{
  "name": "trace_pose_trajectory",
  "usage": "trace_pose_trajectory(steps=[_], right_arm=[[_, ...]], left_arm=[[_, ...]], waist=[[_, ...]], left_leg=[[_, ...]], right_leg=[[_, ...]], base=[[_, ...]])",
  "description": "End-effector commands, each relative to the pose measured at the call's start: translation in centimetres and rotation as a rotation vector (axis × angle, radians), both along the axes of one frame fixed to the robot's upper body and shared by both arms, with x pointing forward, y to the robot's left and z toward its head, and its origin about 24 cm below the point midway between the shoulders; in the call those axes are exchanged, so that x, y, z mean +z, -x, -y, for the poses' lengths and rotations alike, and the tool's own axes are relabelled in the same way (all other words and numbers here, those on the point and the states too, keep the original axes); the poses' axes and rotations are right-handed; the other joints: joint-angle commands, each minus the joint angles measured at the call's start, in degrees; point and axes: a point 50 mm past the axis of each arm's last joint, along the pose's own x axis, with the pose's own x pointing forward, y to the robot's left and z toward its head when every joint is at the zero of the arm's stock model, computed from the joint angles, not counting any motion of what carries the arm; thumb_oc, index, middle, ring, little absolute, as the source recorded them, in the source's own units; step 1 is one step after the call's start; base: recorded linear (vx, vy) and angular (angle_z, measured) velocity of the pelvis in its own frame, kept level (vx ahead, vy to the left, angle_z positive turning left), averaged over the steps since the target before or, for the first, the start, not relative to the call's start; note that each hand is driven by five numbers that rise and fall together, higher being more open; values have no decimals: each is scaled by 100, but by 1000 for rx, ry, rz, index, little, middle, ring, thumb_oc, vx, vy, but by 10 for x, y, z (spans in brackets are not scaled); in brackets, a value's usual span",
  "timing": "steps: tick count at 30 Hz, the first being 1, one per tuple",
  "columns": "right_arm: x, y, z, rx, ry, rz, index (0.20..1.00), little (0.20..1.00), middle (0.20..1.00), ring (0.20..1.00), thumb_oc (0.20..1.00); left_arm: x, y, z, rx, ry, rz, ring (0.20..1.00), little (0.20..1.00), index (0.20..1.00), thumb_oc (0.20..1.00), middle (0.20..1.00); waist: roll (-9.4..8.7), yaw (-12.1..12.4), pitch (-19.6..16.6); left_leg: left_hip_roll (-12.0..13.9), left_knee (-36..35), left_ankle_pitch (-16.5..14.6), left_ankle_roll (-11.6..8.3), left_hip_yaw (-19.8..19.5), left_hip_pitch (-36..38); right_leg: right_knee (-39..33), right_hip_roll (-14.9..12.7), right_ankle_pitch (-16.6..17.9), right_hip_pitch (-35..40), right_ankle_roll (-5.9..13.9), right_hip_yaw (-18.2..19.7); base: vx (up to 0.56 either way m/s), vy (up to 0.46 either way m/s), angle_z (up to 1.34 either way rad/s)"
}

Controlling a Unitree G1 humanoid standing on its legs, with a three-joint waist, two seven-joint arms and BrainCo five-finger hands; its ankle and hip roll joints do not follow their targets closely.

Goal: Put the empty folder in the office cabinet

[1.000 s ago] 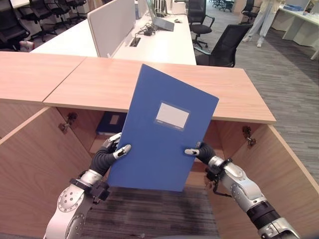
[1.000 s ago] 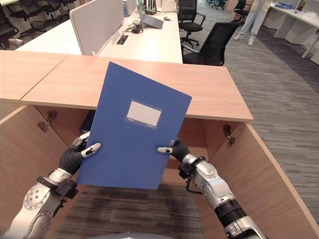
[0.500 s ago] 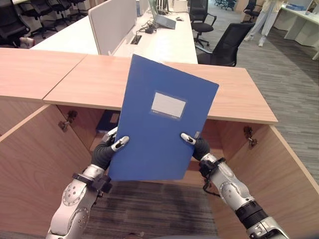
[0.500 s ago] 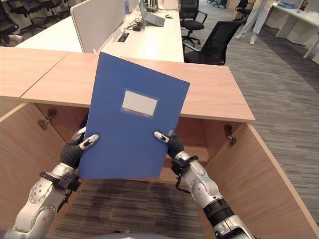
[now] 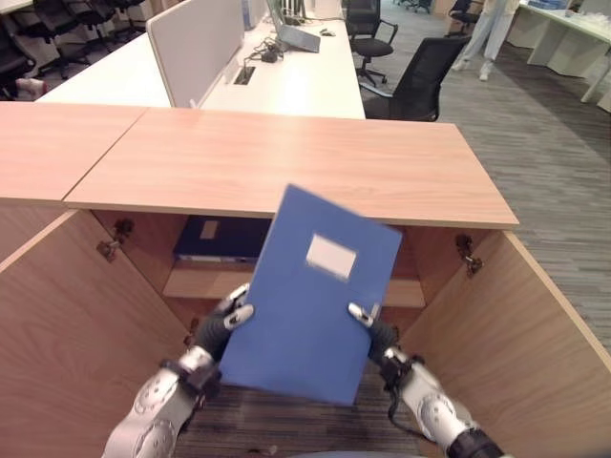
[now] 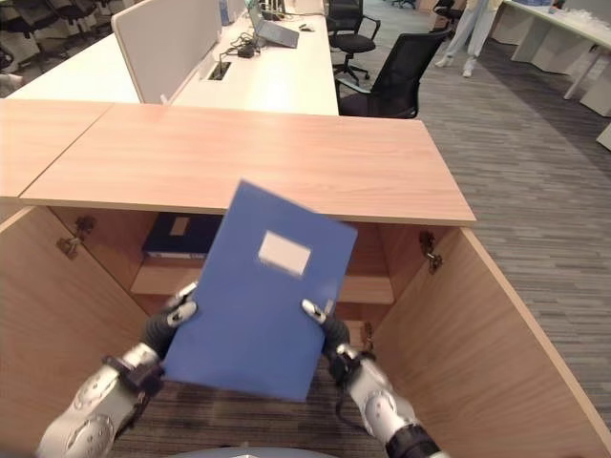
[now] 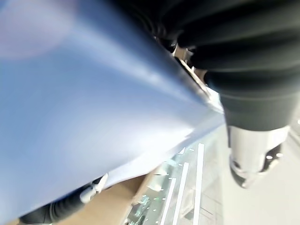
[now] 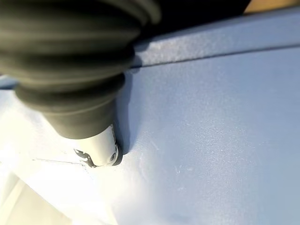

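Open wooden cabinet [image 5: 286, 162] straight ahead, flat top across the middle, both doors swung wide at either side. Beyond the top, white desks [image 5: 286, 81] with a grey divider screen [image 5: 191, 43], a laptop, and black office chairs [image 5: 425, 81] on grey carpet. At the far upper right, the legs of a person [image 5: 477, 33] standing.

Inside the cabinet, a shelf [image 5: 200, 283] carrying a dark blue folder [image 5: 221, 239] laid flat, toward the robot's left.

Held up in front of the cabinet opening, not yet inside: a blue folder [image 5: 315, 301] with a pale label on its face, tilted so the upper corner leans right, covering part of the shelf behind.

Left hand [image 5: 229, 320] opening at the folder's left edge, thumb lying over the front face, fingers curled behind. Right hand [image 5: 368, 324] clamped on the right edge, thumb on the front, remaining fingers hidden behind the cover. In the right wrist view, a silver-tipped thumb [image 8: 101, 152] pressed flat against the blue surface [image 8: 211, 140]. In the left wrist view, the blue cover [image 7: 84, 108] close alongside the ribbed wrist sleeve.
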Motion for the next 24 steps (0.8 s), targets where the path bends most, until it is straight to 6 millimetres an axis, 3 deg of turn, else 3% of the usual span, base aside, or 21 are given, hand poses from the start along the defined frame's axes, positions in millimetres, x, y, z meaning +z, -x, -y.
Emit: trace_pose_trajectory(steps=[1,2,4,9,11,17,21,24], right_arm=[[-4,22,-42,23,-198,-69,200,200,200,200,200],[-18,33,-26,-44,-163,-131,200,200,200,200,200],[-29,45,-16,-96,-147,-194,200,200,200,200,200],[-61,79,12,-175,-31,-384,200,200,200,200,200],[-67,81,15,-177,-9,-421,200,200,200,200,200],[-69,68,15,-195,6,-440,200,200,200,200,200],[-64,44,10,-215,5,-418,200,200,200,200,200],[-48,13,3,-206,2,-322,200,200,200,200,200]], left_arm=[[11,3,12,-38,106,88,1000,1000,1000,1000,1000],[-11,17,-4,28,62,-22,1000,1000,1000,1000,1000],[-32,30,-12,80,58,-123,1000,1000,1000,1000,1000],[-73,52,-23,153,-19,-311,1000,1000,1000,1000,1000],[-81,53,-22,168,-34,-337,1000,1000,1000,1000,1000],[-88,52,-18,178,-56,-364,1000,1000,1000,1000,1000],[-92,54,-13,154,-64,-391,1000,1000,1000,1000,1000],[-98,64,-16,147,-106,-440,1000,1000,1000,1000,1000]], waist=[[-25,25,-58],[-3,-13,-54],[13,-57,-56],[48,-194,-90],[74,-209,-84],[125,-173,-92],[189,-74,-123],[216,76,-177]], left_leg=[[-31,9,-131,115,-48,-370],[-44,9,-131,116,-35,-369],[-59,9,-127,122,-28,-383],[-88,9,-129,141,-42,-420],[-116,9,-134,156,-76,-445],[-224,9,-155,227,-147,-487],[-474,9,-244,379,-246,-507],[-828,9,-346,570,-417,-453]], right_leg=[[-1,-411,3,105,411,-532],[-1,-425,15,97,427,-529],[-1,-438,30,75,439,-526],[-1,-465,37,37,448,-511],[-1,-483,44,21,454,-502],[-1,-590,89,30,499,-536],[-1,-852,241,78,588,-634],[40,-1186,432,143,662,-729]], base=[[0,0,0],[2,28,-3],[-5,25,-5],[1,20,-1],[-1,53,-4],[-5,78,0],[-7,140,9],[-1,309,9]])
